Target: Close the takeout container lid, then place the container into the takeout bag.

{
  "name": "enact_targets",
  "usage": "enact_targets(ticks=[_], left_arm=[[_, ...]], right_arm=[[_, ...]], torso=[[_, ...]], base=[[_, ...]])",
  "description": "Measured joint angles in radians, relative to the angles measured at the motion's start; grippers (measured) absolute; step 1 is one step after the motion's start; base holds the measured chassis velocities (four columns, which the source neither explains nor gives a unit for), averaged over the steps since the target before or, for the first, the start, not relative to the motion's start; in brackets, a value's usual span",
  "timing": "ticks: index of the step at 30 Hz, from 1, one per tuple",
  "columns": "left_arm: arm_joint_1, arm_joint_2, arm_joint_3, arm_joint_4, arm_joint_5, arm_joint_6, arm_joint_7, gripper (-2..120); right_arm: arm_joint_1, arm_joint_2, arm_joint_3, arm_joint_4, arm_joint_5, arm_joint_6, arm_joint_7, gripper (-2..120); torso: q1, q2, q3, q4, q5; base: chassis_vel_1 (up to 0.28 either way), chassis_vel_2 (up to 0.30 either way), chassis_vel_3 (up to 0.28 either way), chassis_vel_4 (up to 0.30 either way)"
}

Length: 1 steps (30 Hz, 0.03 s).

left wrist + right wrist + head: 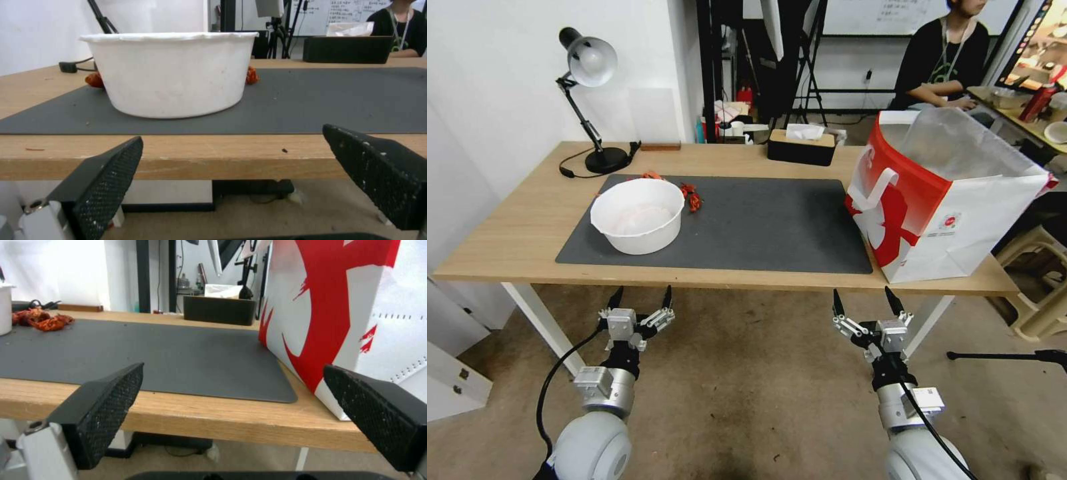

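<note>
Claws are hovering just in front of the front edge of the wooden counter [527, 247], both released with fingers spread wide and gripping nothing. The left claw [640, 298] is hovering at about counter-top height; directly ahead of it, a large white bowl [637, 215] is sitting on a dark grey mat [747, 227], with small orange-red scraps [692, 197] lying just behind the bowl. The right claw [864, 301] is hovering at the same height, well apart from the left one. Ahead of it and slightly to its right, the takeout bag [940, 200] is standing upright on the counter, red and white with a white handle, its mouth gaping open and showing a silvery lining. One corner of the bag is resting on the mat's edge. Farther beyond both claws, a black tissue box [800, 147] is sitting at the counter's back edge, and a black desk lamp [590, 100] is standing at the far left corner.
</note>
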Motion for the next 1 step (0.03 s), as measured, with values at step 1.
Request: enact_targets(ticks=[1], left_arm=[[0.000, 0.000, 0.000, 0.000, 0.000, 0.000, 0.000, 100]], right_arm=[[0.000, 0.000, 0.000, 0.000, 0.000, 0.000, 0.000, 100]], torso=[[0.000, 0.000, 0.000, 0.0000, 0.0000]], base=[[0.000, 0.000, 0.000, 0.000]])
